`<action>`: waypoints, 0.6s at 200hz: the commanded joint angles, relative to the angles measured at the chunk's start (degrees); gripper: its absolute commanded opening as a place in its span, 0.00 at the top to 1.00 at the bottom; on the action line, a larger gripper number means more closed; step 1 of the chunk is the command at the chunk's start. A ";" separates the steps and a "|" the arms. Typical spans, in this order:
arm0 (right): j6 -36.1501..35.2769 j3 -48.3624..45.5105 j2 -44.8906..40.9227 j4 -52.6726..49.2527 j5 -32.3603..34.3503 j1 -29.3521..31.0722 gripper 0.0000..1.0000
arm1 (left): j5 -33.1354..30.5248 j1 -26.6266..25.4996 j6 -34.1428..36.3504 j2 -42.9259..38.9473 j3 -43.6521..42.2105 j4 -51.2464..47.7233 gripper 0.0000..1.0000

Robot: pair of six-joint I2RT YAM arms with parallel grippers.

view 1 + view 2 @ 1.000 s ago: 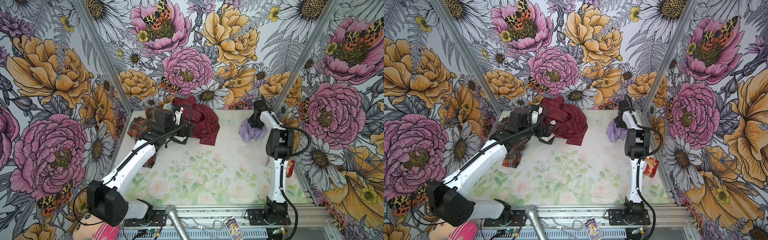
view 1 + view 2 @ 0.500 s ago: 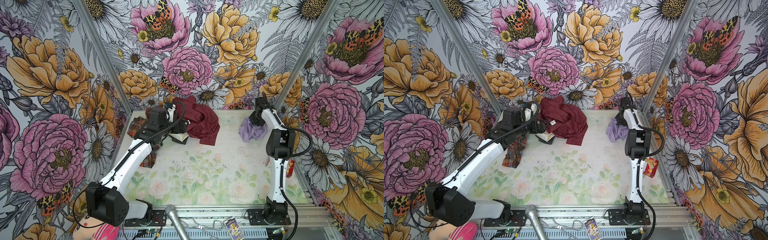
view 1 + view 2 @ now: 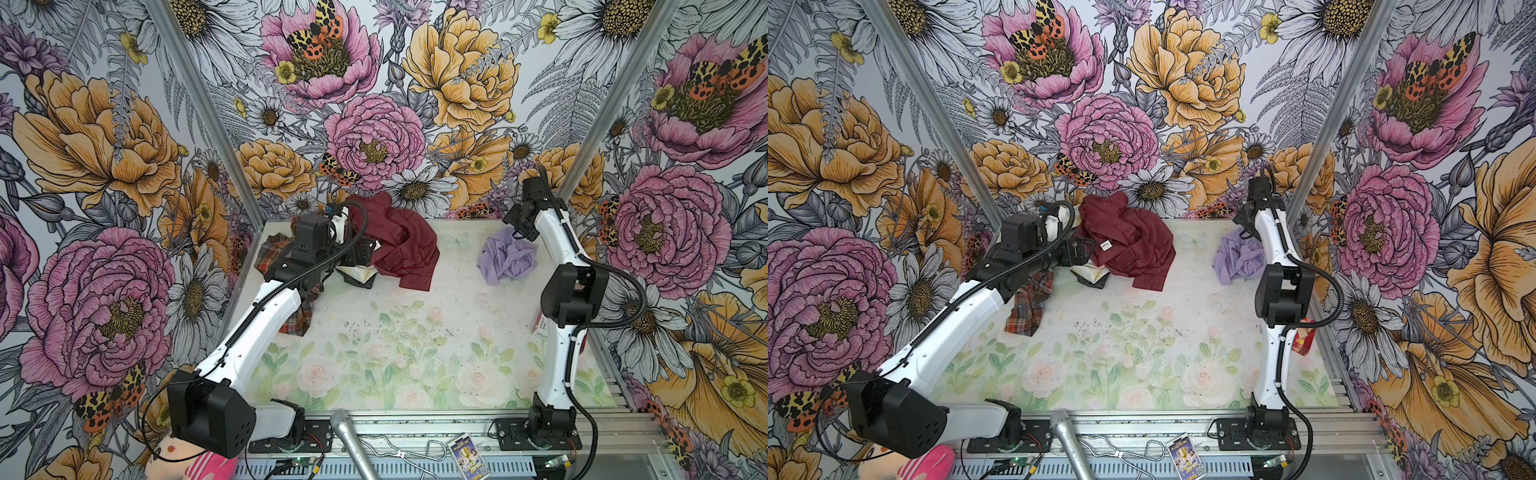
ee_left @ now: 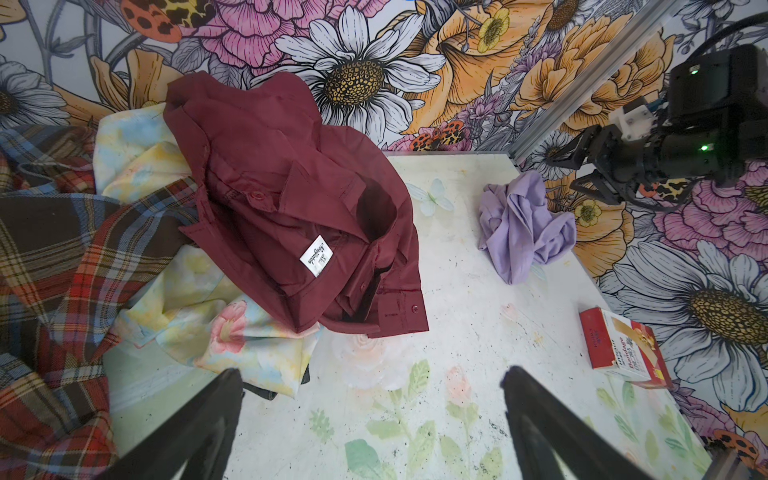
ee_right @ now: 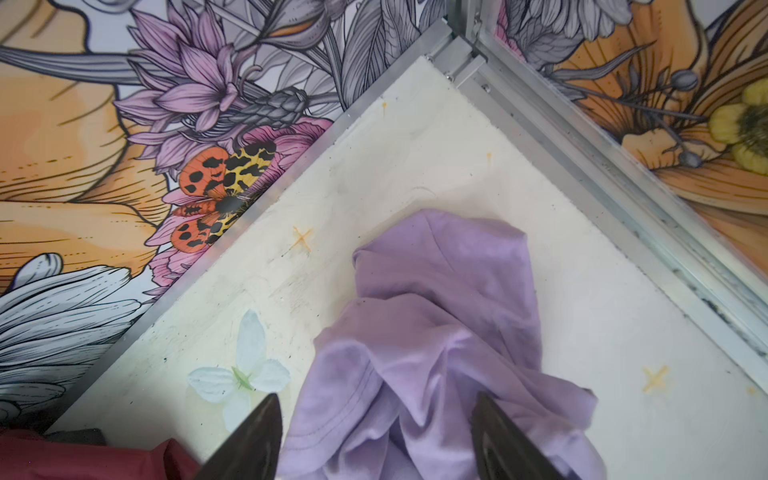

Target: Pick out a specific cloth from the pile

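Observation:
The lavender cloth (image 3: 507, 257) (image 3: 1241, 257) (image 5: 436, 332) lies crumpled on the table at the far right corner, apart from the pile. My right gripper (image 5: 376, 403) (image 3: 519, 224) hovers just over it, open, with the cloth lying loose below its fingers. The pile sits far left: a maroon shirt (image 3: 399, 241) (image 4: 291, 208), a plaid cloth (image 3: 1027, 309) (image 4: 62, 270) and a pale floral cloth (image 4: 216, 324). Beside the pile, over bare table, my left gripper (image 4: 370, 382) (image 3: 361, 249) is open and empty.
A red box (image 4: 623, 349) (image 3: 1302, 340) lies by the right wall behind my right arm. Aluminium corner posts (image 5: 469, 58) and flowered walls close in the table. A microphone (image 3: 353, 440) and a small card (image 3: 467, 457) lie on the front rail.
My right gripper has opened and let go of the lavender cloth, which now rests on the table. My left arm has drawn back a little toward the pile.

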 commanded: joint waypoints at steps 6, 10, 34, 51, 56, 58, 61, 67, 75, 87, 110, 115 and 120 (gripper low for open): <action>-1.53 1.02 -6.50 0.62 3.37 1.95 0.21 | -3.02 -0.57 0.50 -1.25 -1.34 1.63 0.01; -1.87 1.09 -7.12 0.62 3.64 2.31 0.21 | -3.58 -0.60 0.51 -1.33 -1.45 1.77 0.01; -5.34 0.64 -11.12 0.78 6.46 4.24 0.17 | -8.70 -0.68 0.86 -2.06 -2.18 2.18 0.01; -8.48 -3.24 -15.85 3.10 9.38 6.15 0.14 | -13.60 -0.65 1.64 -3.32 -3.50 3.10 0.01; -9.39 -5.52 -17.70 4.53 10.15 6.81 0.13 | -15.13 -0.63 1.89 -3.72 -3.91 3.39 0.01; -9.72 -6.57 -18.53 5.20 10.33 7.06 0.12 | -15.73 -0.62 1.89 -3.87 -4.04 3.47 0.01; -10.16 -8.15 -19.78 6.21 10.55 7.36 0.12 | -16.41 -0.64 2.13 -4.22 -4.34 3.71 0.01; -11.04 -11.64 -22.44 8.76 10.59 7.92 0.11 | -17.88 -0.71 2.42 -4.74 -4.92 4.34 0.01; -11.65 -16.13 -25.75 11.65 10.47 8.45 0.09 | -19.79 -0.79 2.86 -5.46 -5.86 5.30 0.01; -12.86 -22.57 -30.94 15.82 10.35 9.03 0.09 | -22.47 -0.97 3.44 -6.36 -6.88 6.39 0.01; -16.87 -34.41 -41.07 24.54 11.60 10.33 0.08 | -26.92 -1.08 4.29 -7.63 -8.31 8.09 0.01; -17.73 -37.35 -43.35 26.46 11.74 10.53 0.08 | -27.41 -1.16 4.45 -7.95 -8.90 8.80 0.01; -18.74 -40.14 -45.58 28.68 11.68 10.77 0.08 | -27.93 -1.14 4.52 -8.10 -9.39 9.46 0.01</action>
